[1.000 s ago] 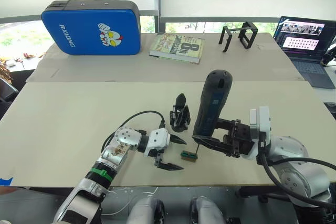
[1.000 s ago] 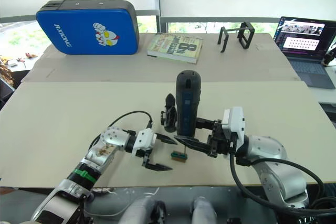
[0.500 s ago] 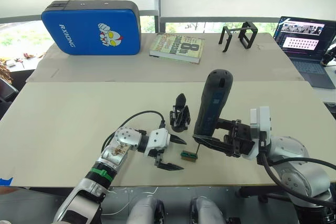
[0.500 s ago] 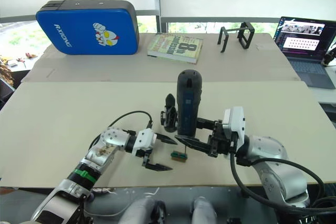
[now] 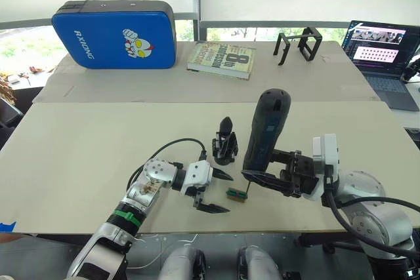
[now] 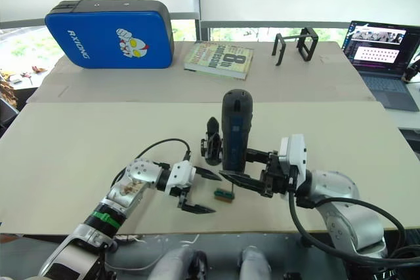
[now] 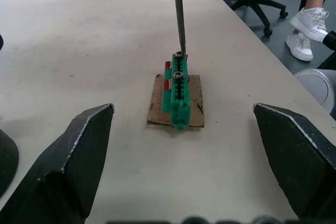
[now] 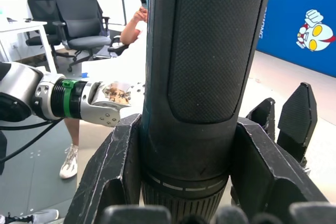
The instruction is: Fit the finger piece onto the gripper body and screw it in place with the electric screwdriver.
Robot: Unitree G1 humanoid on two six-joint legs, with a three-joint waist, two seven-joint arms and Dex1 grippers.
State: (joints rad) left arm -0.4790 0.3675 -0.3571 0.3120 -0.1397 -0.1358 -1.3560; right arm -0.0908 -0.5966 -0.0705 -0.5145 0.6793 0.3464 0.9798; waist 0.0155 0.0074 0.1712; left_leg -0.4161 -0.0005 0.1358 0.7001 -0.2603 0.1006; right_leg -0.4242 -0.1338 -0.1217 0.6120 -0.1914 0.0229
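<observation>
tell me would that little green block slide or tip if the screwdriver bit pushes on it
Probably slides: the green block looks small and light, resting on a loose cardboard scrap. Being narrow and standing on edge, it could also tip sideways under the bit; nothing braces it.

Bright daylight from rear windows; soft shadows, sharp focus throughout.
</observation>
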